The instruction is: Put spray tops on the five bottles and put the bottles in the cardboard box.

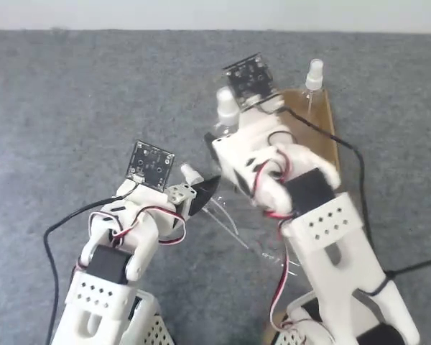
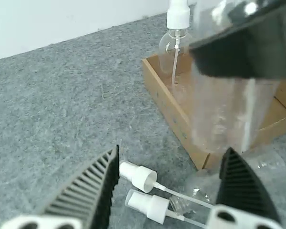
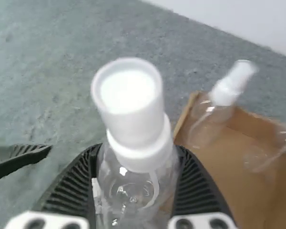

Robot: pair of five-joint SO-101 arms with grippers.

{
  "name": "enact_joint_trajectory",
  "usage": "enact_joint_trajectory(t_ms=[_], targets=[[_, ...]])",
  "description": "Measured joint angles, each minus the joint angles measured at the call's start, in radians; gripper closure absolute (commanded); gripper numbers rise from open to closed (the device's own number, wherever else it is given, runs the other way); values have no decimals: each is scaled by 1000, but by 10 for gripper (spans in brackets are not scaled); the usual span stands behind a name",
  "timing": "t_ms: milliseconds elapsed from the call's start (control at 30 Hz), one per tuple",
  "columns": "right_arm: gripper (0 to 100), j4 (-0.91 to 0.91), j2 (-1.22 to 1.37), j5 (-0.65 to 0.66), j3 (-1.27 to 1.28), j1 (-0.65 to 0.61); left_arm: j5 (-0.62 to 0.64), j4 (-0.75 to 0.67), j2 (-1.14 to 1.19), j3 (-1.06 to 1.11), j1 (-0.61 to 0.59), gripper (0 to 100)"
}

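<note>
Right gripper [image 3: 137, 167] around spray-topped bottle [image 3: 129, 109]

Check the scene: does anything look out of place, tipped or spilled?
Two spray tops lie on their sides on the grey mat below the open left tool, fitted to nothing. Nothing looks spilled; the bottle in the cardboard box stands upright.
</note>
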Motion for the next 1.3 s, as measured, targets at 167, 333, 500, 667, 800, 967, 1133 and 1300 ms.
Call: enact_joint_trajectory(t_ms=[167, 333, 500, 667, 800, 967, 1133, 1300], targets=[[993, -97, -2, 2, 18, 147, 5, 0, 0, 0, 0, 746], [993, -278, 29, 2, 167, 189, 5, 0, 0, 0, 0, 970], [993, -512, 141, 2, 270, 196, 6, 0, 0, 0, -14, 989], [993, -643, 278, 2, 275, 199, 8, -5, 0, 0, -64, 989], [993, -692, 359, 2, 275, 209, 8, -20, 0, 5, -61, 988], [993, -704, 399, 2, 275, 213, 8, -20, 3, 8, -63, 988], [993, -744, 456, 2, 275, 230, 8, -20, 3, 8, -63, 988], [993, -767, 499, 2, 275, 235, 8, -20, 3, 8, -63, 988]])
